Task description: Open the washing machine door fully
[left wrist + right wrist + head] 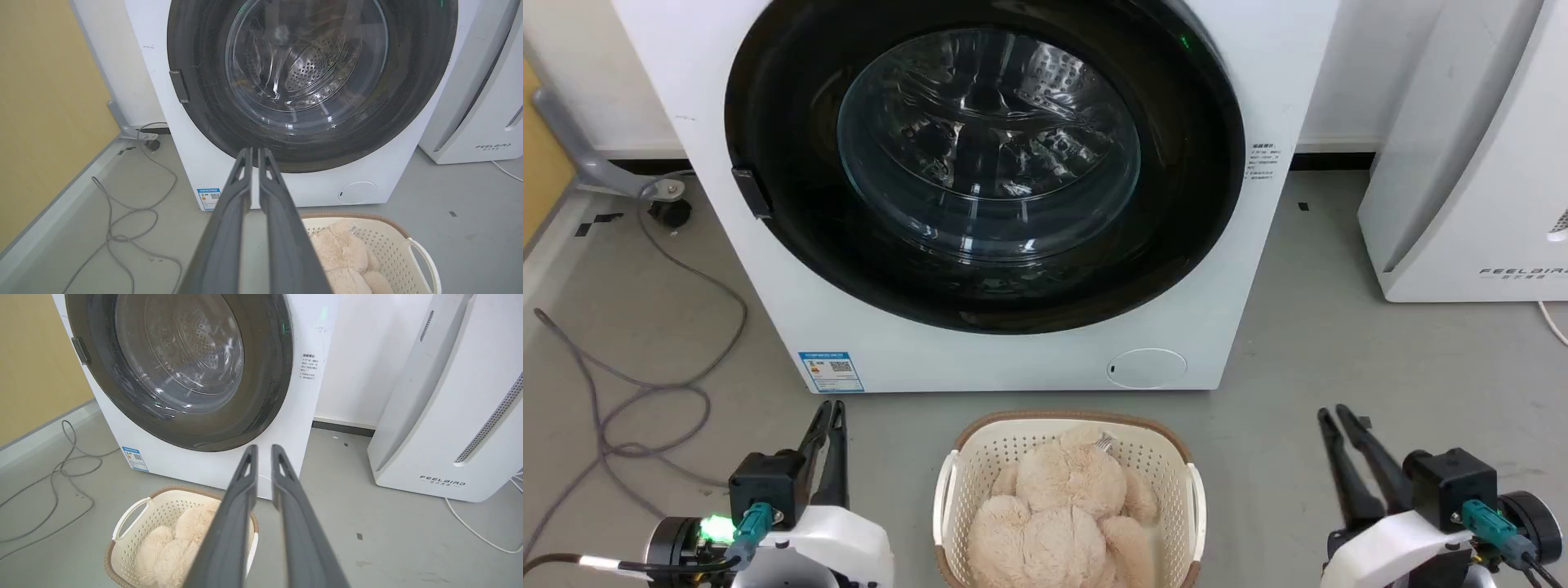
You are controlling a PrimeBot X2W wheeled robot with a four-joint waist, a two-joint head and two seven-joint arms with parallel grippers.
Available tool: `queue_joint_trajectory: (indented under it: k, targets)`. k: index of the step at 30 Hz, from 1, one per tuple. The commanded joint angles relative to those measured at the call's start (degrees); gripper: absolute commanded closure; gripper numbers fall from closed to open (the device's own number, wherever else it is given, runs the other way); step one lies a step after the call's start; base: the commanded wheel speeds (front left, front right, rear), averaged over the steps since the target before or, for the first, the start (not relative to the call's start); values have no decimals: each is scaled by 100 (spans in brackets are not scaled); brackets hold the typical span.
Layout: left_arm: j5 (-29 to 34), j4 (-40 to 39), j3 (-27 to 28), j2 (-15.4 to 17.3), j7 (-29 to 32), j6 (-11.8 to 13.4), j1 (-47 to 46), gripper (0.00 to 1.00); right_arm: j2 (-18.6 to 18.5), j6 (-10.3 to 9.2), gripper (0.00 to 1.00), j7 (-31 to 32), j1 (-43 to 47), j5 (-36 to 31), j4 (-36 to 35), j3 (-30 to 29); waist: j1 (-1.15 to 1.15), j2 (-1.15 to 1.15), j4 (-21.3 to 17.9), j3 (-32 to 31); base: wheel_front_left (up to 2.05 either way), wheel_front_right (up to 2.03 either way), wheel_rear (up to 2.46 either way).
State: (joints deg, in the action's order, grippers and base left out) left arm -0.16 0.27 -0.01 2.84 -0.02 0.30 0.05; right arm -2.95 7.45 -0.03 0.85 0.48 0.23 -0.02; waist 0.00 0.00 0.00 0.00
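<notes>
The washing machine door point(984, 163) is a big round glossy black disc with a bulging clear window, lying flush against the white machine point(792, 310). A small dark latch tab point(752, 192) sits on its left rim. The same door point(310, 77) faces the left wrist view, and the door point(179, 363) fills the upper left of the right wrist view. My left gripper point(832, 406) rests low on the left, shut and holding nothing, well short of the door. At the lower right my right gripper point(1334, 412) is slightly open and empty. Its fingertips point(249, 451) point toward the machine's lower right corner.
A cream basket point(947, 490) holding a beige plush toy point(1070, 498) stands on the floor between my grippers, just before the machine. A white FEELBIRD appliance point(1462, 163) stands at the right. Grey cables point(645, 392) loop over the floor at the left, near a yellow wall point(49, 102).
</notes>
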Motion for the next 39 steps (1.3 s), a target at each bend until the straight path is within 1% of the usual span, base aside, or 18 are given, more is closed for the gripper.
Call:
queue_joint_trajectory:
  k: [1, 8, 9, 10, 17, 21, 29, 32, 33, 39]
  targets:
    - [-1, 0, -1, 0, -1, 3, 0, 0, 0, 0, 0, -1, 1, 2, 0, -1, 0, 0, 0, 0, 0, 0, 0]
    - [-74, 61, -76, 0, -83, 10, -18, 0, 0, 0, 0, -71, 14, 92, 47, -5, 0, 0, -2, 1, 0, 0, 0]
    - [-85, 72, -88, 0, -95, 12, -23, 0, 0, 0, 16, -82, 15, 106, 56, -6, 0, 0, -2, 2, 0, 0, 0]
    - [-96, 83, -100, 0, -107, 14, -27, 0, 1, 0, 100, -93, 16, 121, 66, -6, 0, 0, -2, 2, 0, 0, 0]
    - [-173, 150, -178, 0, -193, 30, -63, 0, 1, 0, 100, -180, 13, 255, 129, -10, 0, 0, 1, 11, 0, 0, 0]
    - [-218, 176, -221, 1, -241, 40, -79, 0, 1, 1, 100, -233, 3, 477, 166, 1, 0, 0, 3, 17, 0, 0, 0]
    - [-303, 230, -307, 1, -337, 58, -110, 0, 2, 1, 100, -336, -39, 1392, 244, 39, 0, 0, 4, 29, 0, 0, 0]
    - [-336, 247, -337, 1, -373, 66, -125, 0, 2, 1, 100, -372, -79, 1840, 261, 25, 0, 0, 3, 38, 0, 0, 0]
    - [-336, 247, -337, 1, -373, 66, -125, 0, 2, 1, 100, -372, -79, 1840, 261, 25, 0, 0, 3, 38, 0, 0, 0]
    - [-405, 277, -401, 1, -444, 83, -160, 0, 2, 1, 100, -444, -240, 2901, 353, -139, 0, 0, 2, 66, 0, 0, 0]
